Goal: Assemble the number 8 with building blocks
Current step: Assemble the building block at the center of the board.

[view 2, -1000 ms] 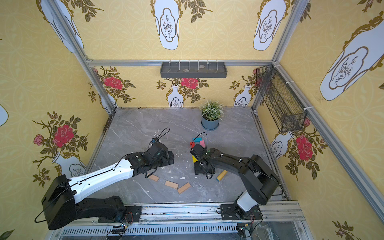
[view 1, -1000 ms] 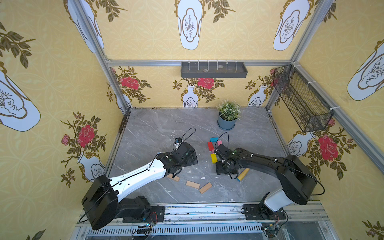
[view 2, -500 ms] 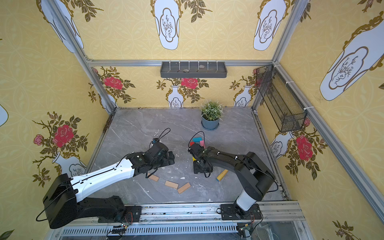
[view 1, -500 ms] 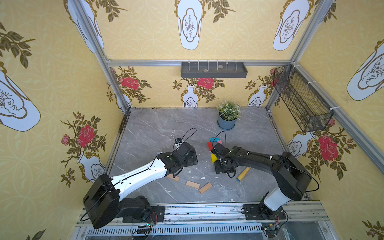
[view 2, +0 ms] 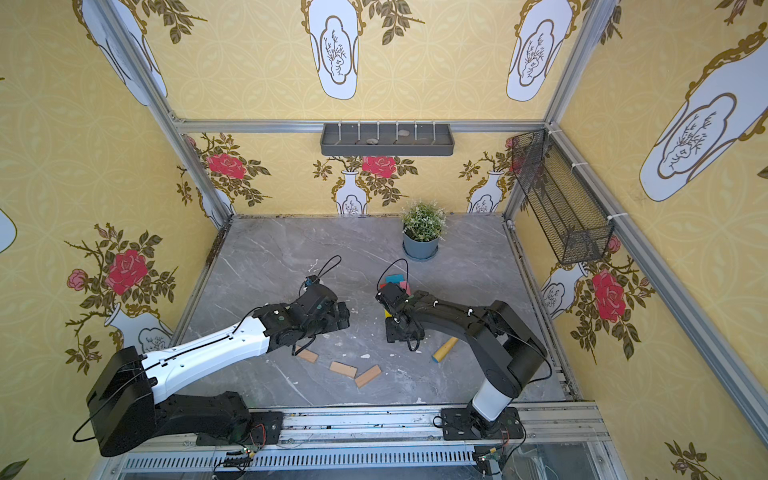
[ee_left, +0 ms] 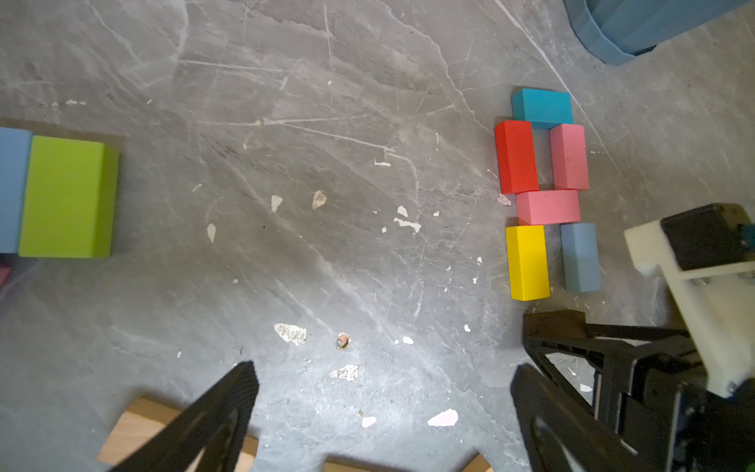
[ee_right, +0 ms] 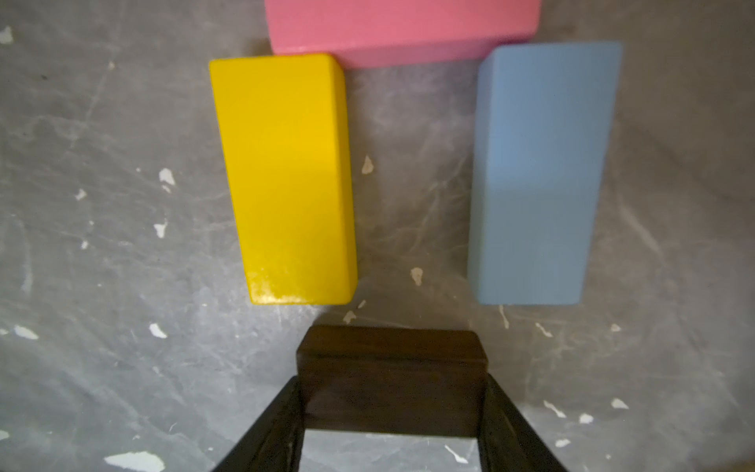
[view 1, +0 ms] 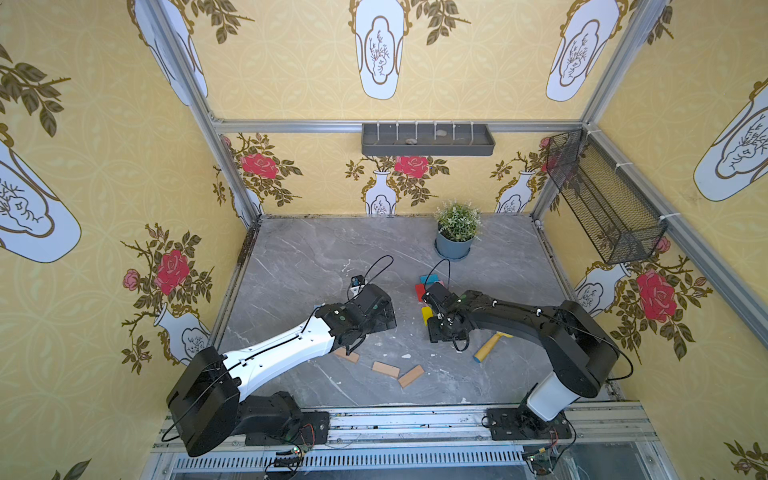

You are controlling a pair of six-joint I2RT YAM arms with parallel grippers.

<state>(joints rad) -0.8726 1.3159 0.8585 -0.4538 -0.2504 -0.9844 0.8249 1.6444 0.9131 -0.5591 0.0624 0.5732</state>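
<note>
Now, in both top views: right gripper (view 1: 439, 332) low at the number 8 (view 1: 420, 291), 3 tan blocks (view 1: 385, 369) spare | left wrist: left gripper (ee_left: 384, 392) spread wide, empty | right wrist: jaws clamp dark brown block (ee_right: 391, 367) crosswise, apparently to bridge yellow block (ee_right: 286, 180) and light blue block (ee_right: 535, 171).

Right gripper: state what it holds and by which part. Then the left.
Right gripper holds the dark brown block by its two short ends, one finger on each. Left gripper is open, holding nothing.
</note>
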